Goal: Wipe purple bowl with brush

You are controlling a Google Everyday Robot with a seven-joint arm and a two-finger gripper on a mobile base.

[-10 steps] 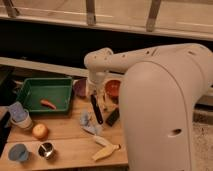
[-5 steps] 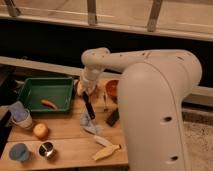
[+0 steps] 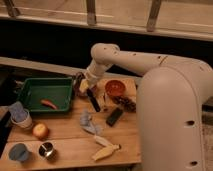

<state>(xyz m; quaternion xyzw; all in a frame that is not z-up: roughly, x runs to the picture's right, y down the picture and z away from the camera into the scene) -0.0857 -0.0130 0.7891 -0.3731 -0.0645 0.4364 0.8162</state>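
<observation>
Gripper (image 3: 84, 85) has swung left to the purple bowl (image 3: 77, 78); the brush (image 3: 93, 101) came with it. Whether you're near wiping contact, cannot tell. Grip state: closed on the brush.

We log the gripper (image 3: 84, 85), just right of the green tray (image 3: 50, 92), hiding most of the purple bowl (image 3: 76, 78) and the brush's (image 3: 93, 101) upper end. The robot body (image 3: 172, 120) is cut off at the right.
</observation>
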